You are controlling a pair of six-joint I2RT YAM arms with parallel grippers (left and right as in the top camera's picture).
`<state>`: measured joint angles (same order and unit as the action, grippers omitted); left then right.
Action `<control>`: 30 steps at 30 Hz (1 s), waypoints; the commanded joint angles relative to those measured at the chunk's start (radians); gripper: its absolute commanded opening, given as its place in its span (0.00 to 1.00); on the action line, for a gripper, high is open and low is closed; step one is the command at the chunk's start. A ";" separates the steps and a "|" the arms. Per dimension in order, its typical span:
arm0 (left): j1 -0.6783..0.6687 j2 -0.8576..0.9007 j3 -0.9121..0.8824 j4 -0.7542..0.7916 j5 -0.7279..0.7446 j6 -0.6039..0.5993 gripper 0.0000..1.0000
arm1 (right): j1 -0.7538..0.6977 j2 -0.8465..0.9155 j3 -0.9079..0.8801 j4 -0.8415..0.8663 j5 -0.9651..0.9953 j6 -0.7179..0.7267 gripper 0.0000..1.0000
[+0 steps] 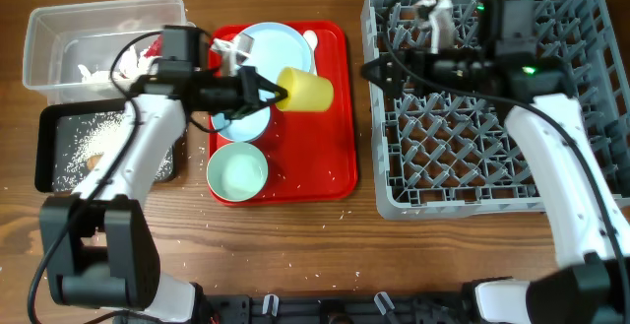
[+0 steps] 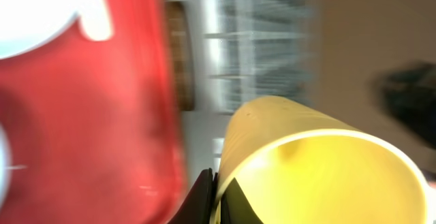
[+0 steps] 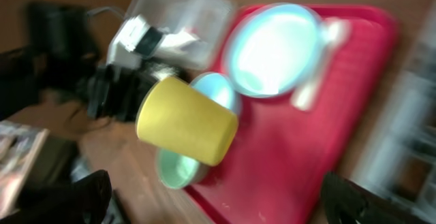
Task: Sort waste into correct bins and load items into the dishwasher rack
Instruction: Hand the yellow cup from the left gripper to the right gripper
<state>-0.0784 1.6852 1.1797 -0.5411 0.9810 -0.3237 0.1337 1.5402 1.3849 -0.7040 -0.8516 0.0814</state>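
My left gripper [image 1: 279,95] is shut on the rim of the small yellow cup [image 1: 307,90] and holds it on its side above the red tray [image 1: 335,157]. The left wrist view shows the jaws [image 2: 216,195] pinching the cup wall [image 2: 313,163]. On the tray lie the pale plate [image 1: 279,46], a white spoon [image 1: 311,40] and two mint bowls [image 1: 237,171] [image 1: 246,124]. My right gripper [image 1: 379,71] is open and empty at the left wall of the grey rack [image 1: 463,137]. In the right wrist view its spread fingers [image 3: 218,207] frame the cup [image 3: 184,120] and the plate [image 3: 276,47].
The clear tub [image 1: 59,43] at the back left holds white paper scraps and a red-and-white wrapper [image 1: 151,50]. The black tub [image 1: 49,147] in front of it holds rice grains and a brown piece [image 1: 95,162]. Loose rice lies on the tray.
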 commanded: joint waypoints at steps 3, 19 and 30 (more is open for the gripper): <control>0.070 -0.023 0.014 0.004 0.465 0.006 0.04 | 0.051 0.153 0.014 0.226 -0.459 -0.029 1.00; 0.071 -0.023 0.014 0.077 0.512 -0.028 0.04 | 0.233 0.179 0.014 0.348 -0.366 0.000 0.74; 0.070 -0.023 0.014 0.089 0.511 -0.032 0.09 | 0.193 0.179 0.014 0.346 -0.322 -0.002 0.49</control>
<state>-0.0109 1.6844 1.1797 -0.4515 1.4780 -0.3500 0.3550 1.7084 1.3846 -0.3614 -1.2034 0.0898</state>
